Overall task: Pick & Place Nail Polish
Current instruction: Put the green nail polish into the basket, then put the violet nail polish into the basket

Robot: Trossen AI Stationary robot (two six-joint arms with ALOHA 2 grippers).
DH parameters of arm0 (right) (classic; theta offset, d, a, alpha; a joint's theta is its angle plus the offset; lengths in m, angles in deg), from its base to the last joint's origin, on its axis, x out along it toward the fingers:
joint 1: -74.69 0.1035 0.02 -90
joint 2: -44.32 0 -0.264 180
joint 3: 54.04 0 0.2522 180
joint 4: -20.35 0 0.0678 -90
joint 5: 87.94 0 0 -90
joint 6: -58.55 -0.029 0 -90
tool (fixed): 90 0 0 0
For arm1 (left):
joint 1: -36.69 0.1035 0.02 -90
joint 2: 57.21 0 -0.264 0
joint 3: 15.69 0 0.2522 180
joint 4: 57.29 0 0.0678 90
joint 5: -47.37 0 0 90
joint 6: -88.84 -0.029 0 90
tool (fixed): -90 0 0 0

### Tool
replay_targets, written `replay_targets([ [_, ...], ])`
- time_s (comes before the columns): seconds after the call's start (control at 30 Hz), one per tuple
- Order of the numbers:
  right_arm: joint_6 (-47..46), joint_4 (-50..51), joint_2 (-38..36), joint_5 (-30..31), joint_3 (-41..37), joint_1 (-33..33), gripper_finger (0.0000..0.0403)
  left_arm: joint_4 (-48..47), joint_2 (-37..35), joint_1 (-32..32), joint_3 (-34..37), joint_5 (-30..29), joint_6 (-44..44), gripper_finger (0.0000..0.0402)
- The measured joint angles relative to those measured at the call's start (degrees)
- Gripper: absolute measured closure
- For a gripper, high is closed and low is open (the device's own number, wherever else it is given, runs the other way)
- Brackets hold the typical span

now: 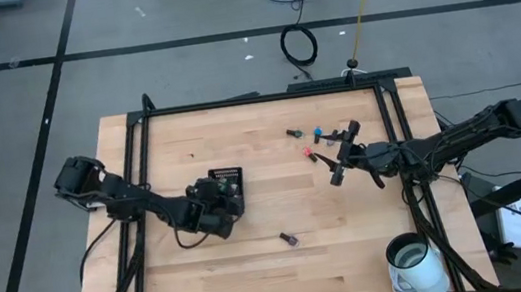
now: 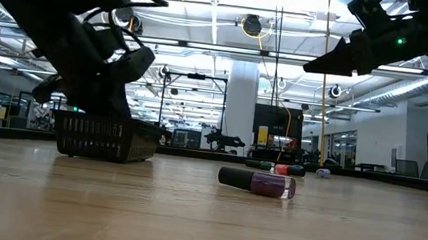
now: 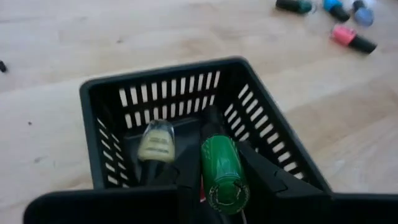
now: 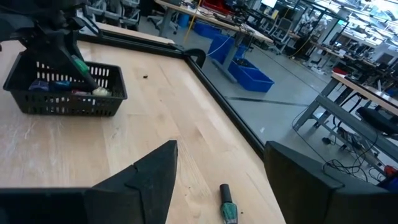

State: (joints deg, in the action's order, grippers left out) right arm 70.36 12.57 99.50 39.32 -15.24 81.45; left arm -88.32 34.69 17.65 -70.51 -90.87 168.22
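Note:
My left gripper point(image 1: 219, 200) is over the black slotted basket point(image 1: 229, 180) at the table's middle left, letting go of a green nail polish bottle point(image 3: 221, 168). A pale bottle point(image 3: 155, 142) and other bottles lie in the basket. My right gripper point(image 1: 339, 162) is open and empty, raised above the table at the right. Several small bottles point(image 1: 306, 142) lie just to its left on the wood; one teal bottle point(image 4: 227, 208) shows below its fingers. A purple bottle point(image 2: 260, 183) lies on its side alone nearer the front edge, and also shows in the high view point(image 1: 290, 238). My left gripper is opening, with the green bottle between its two fingers point(image 3: 264, 177). The fingers slant down into the basket from its near left side, and the bottle lies along them, its flat base point(image 3: 225, 194) toward the wrist. The bottle is inside the basket's rim; its cap end is hidden.
A black metal frame point(image 1: 259, 99) runs round the table's edges. A white cup-like thing point(image 1: 417, 259) stands at the near right corner. Bare wood lies between the basket and the loose bottles.

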Motion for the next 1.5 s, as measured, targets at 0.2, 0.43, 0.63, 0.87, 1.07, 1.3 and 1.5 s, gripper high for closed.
replay_targets([
  [0.2,0.01,0.17,0.0,0.0,0.0,0.0,0.0179,0.6,0.0,1.9,-0.02,3.02,-1.71,0.033],
  [0.43,0.01,0.33,0.0,-0.02,0.0,0.0,0.0177,0.86,0.0,2.54,-0.02,3.8,-5.49,0.0304],
  [0.63,0.01,0.46,0.0,-0.02,0.0,0.0,0.0177,0.84,0.0,2.78,-0.02,3.8,-5.62,0.0217],
  [0.87,0.01,0.6,0.0,-0.02,0.0,0.0,0.0179,0.9,-0.01,3.8,-0.07,4.9,-7.72,0.0126],
  [1.07,0.0,0.68,0.0,-0.02,0.0,0.0,0.018,2.45,-0.02,4.04,-0.09,5.22,-11.03,0.0087],
  [1.3,-1.06,1.37,0.0,-2.54,0.0,-0.01,0.0181,8.91,-0.96,4.65,-0.09,5.47,-18.52,0.0074],
  [1.5,-9.32,-1.43,1.71,-22.63,0.07,0.27,0.0181,13.41,-2.48,5.16,-0.09,6.75,-26.13,0.0084],
])
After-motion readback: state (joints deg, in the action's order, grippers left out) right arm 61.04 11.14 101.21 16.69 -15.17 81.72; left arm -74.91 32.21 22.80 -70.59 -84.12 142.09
